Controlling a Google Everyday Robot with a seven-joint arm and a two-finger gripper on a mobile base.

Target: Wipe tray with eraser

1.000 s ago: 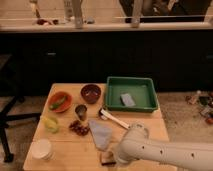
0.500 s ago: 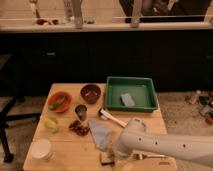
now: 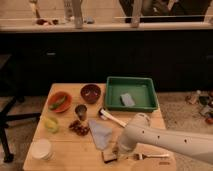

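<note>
The green tray (image 3: 131, 84) stands at the table's back right, with a small grey-blue pad (image 3: 127, 99) lying inside it. The eraser (image 3: 109, 157), a small block with a pale top and dark underside, lies at the table's front edge, just below the blue-grey cloth (image 3: 101, 134). My gripper (image 3: 119, 149) is at the end of the white arm that reaches in from the right. It is down at the table surface, right beside the eraser and partly over it, far in front of the tray.
An orange bowl (image 3: 59, 101), a dark red bowl (image 3: 90, 93), a metal cup (image 3: 80, 111), a yellow-green fruit (image 3: 50, 123), dark red bits (image 3: 79, 128) and a white cup (image 3: 41, 148) fill the left. A white utensil (image 3: 113, 118) lies mid-table, a fork (image 3: 151, 156) front right.
The arm's elbow has risen a little while the gripper stays low at the front edge by the eraser. The tray and other objects have not moved.
</note>
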